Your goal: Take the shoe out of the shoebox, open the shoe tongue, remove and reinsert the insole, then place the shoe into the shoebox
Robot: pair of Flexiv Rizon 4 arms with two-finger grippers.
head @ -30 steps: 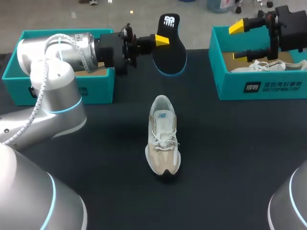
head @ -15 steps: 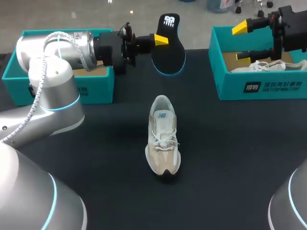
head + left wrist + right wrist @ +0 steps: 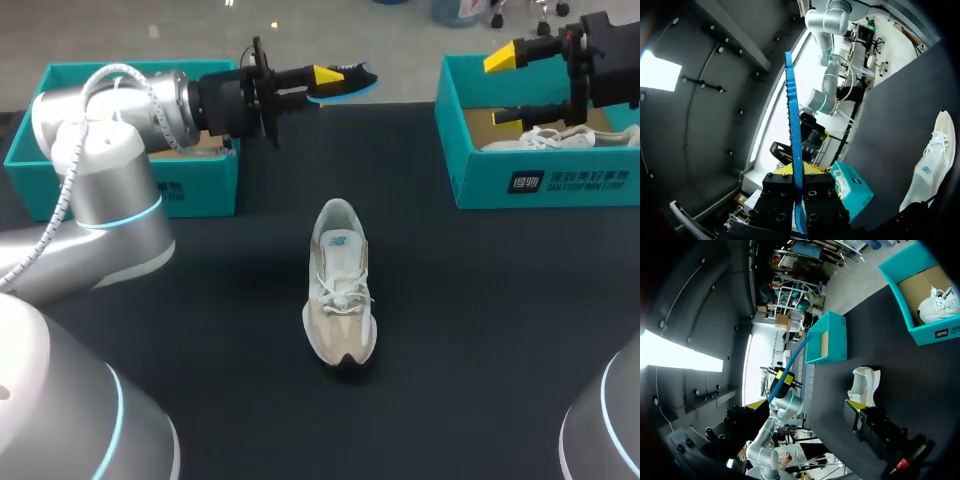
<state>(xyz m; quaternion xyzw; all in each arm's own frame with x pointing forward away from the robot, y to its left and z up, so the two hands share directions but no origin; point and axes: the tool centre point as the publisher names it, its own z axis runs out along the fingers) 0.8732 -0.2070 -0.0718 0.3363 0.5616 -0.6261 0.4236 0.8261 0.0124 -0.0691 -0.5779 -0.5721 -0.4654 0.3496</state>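
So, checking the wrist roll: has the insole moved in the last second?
Yes. The insole turned edge-on, its lower end lifting away from the shoe.

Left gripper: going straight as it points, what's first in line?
Open air at first, then likely the teal shoebox near the right gripper; the left gripper, holding the insole, may pass above it, height unclear.

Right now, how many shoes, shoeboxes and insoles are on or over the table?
Shoes: 2 (table shoe, boxed shoe)
Shoeboxes: 2 (left shoebox, right shoebox)
Insoles: 1 (insole, held by left gripper)
Total: 5
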